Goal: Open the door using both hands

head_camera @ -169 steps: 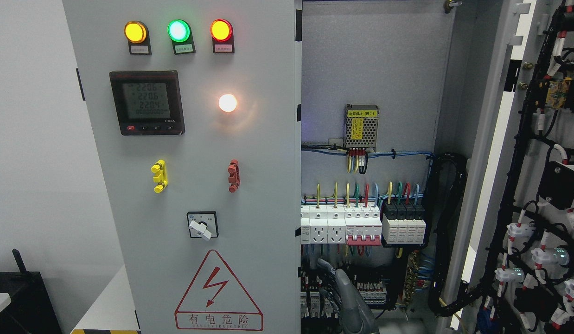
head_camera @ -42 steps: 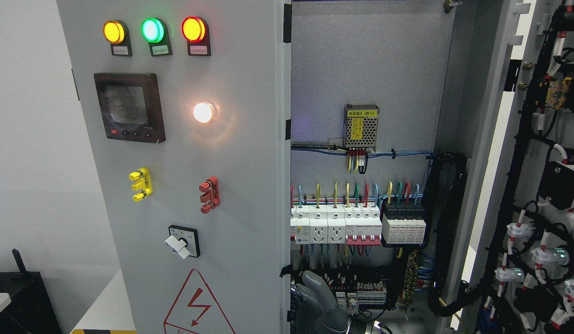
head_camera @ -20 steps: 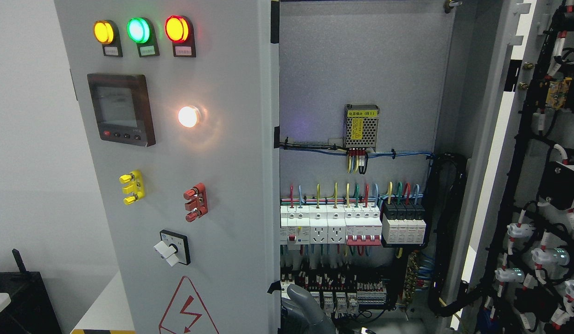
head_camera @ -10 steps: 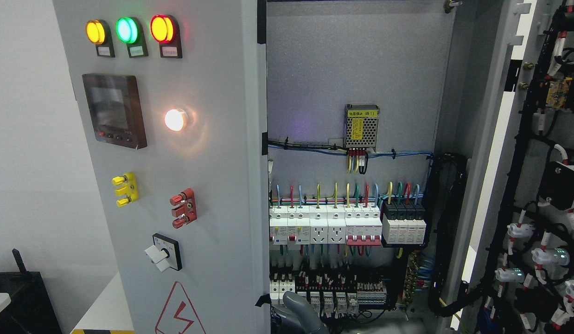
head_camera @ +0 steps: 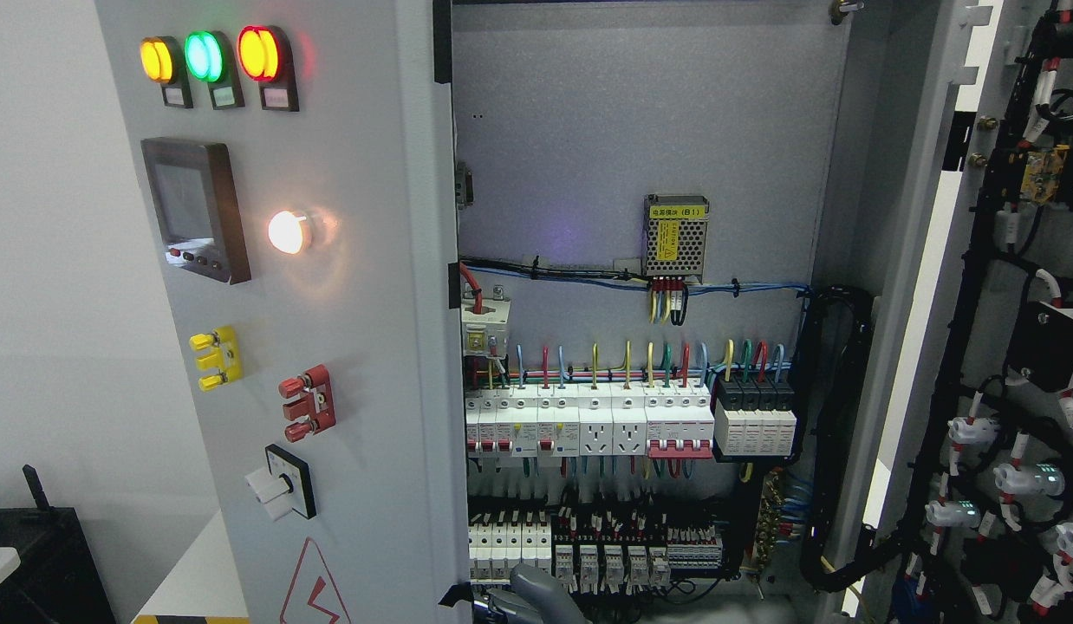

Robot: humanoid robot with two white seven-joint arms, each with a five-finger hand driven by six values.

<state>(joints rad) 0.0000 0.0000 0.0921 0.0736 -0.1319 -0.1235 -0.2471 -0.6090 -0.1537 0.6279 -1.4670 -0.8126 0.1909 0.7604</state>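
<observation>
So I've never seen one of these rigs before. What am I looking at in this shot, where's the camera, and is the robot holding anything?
The single picture comes from a camera on the humanoid robot's head, facing a grey electrical cabinet. The left door is swung partly open. Its front carries three lit indicator lamps (amber, green, red), a digital meter, a glowing white lamp, yellow and red terminal blocks, a rotary switch and part of a red warning triangle. The right door is open too, showing the black wiring on its inside. Between them you see rows of circuit breakers with coloured wires and a small power supply.

Only a grey part of the robot, a hand, shows at the bottom edge beside the left door's edge. Too little is visible to say which arm it is or whether it grips anything.
</observation>
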